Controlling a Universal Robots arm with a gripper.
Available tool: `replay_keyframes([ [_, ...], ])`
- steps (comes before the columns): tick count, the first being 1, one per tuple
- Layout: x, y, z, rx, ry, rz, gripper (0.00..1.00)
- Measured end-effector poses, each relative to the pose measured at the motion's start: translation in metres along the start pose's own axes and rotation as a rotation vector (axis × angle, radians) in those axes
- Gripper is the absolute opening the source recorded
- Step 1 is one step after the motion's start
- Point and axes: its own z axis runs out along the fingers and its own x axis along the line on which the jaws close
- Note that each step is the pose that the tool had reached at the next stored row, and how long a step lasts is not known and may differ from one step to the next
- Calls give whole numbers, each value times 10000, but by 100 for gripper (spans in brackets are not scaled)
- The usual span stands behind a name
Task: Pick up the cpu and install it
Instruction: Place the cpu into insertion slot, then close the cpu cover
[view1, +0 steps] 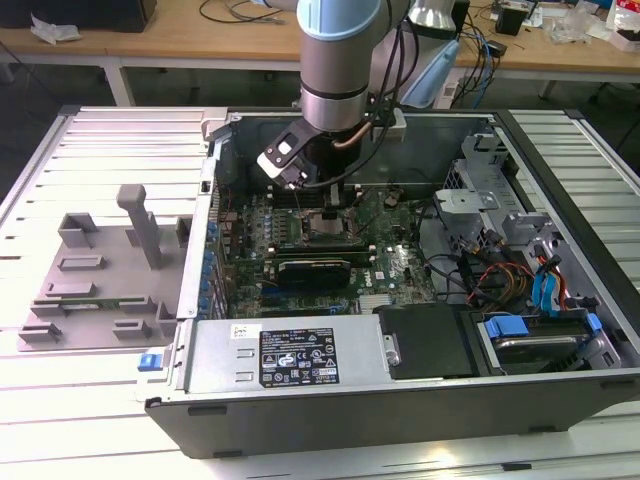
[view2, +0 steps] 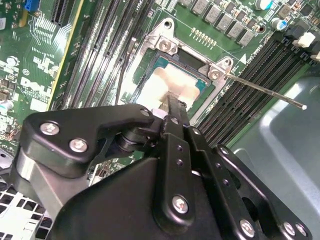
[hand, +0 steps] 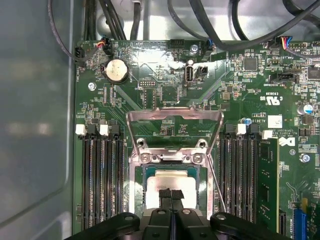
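Note:
The cpu (hand: 170, 180) lies flat inside the motherboard socket (hand: 139, 172), its silver top bright under the light; it shows too in the second wrist view (view2: 162, 82). My gripper (hand: 170, 194) hangs straight over it, fingers pressed together with no gap, their tips at or just above the chip's top near one edge (view2: 172, 106). Whether they touch the metal I cannot tell. The socket's load plate (hand: 175, 116) stands swung open, and its thin lever (view2: 265, 91) sticks out sideways. In the exterior view the arm reaches down into the open computer case (view1: 400, 390) over the board's middle (view1: 322, 205).
Memory slots (hand: 102, 180) flank the socket on both sides. A graphics card (view1: 312, 268) lies just in front of the socket. Cables (view1: 490, 275) and drive bays fill the case on the exterior view's right. A grey fixture tray (view1: 95, 300) sits on the table at that view's left.

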Motion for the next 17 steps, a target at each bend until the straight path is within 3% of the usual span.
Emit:
replay_keyframes([
  [3, 2, 4, -79, 0, -3, -2, 11],
  [17, 3, 4, -80, -2, -7, -1, 11],
])
